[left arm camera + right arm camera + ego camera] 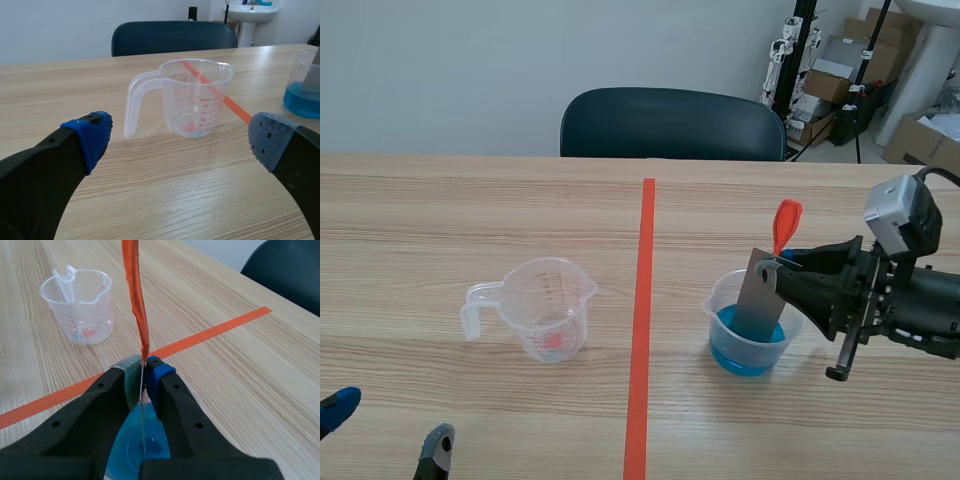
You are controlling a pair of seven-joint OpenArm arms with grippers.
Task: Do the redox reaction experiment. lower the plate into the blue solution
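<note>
A grey metal plate (pixel 760 295) with an orange-red strip (pixel 786 225) at its top stands tilted in a clear cup of blue solution (pixel 750 350). Its lower end is inside the cup, down at the liquid. My right gripper (pixel 782 265) is shut on the plate's upper part. In the right wrist view the gripper (pixel 144 375) pinches the plate edge-on (pixel 143 412), with the strip (pixel 136 295) rising ahead and the blue solution (pixel 131 447) below. My left gripper (pixel 385 428) rests open near the table's front left, holding nothing.
A clear measuring cup (pixel 545 310) with red markings and a small reddish residue stands left of the tape line; it sits just ahead of the left gripper (pixel 180 136). A dark chair (pixel 670 122) is at the table's far side. Boxes and stands are behind, at the right.
</note>
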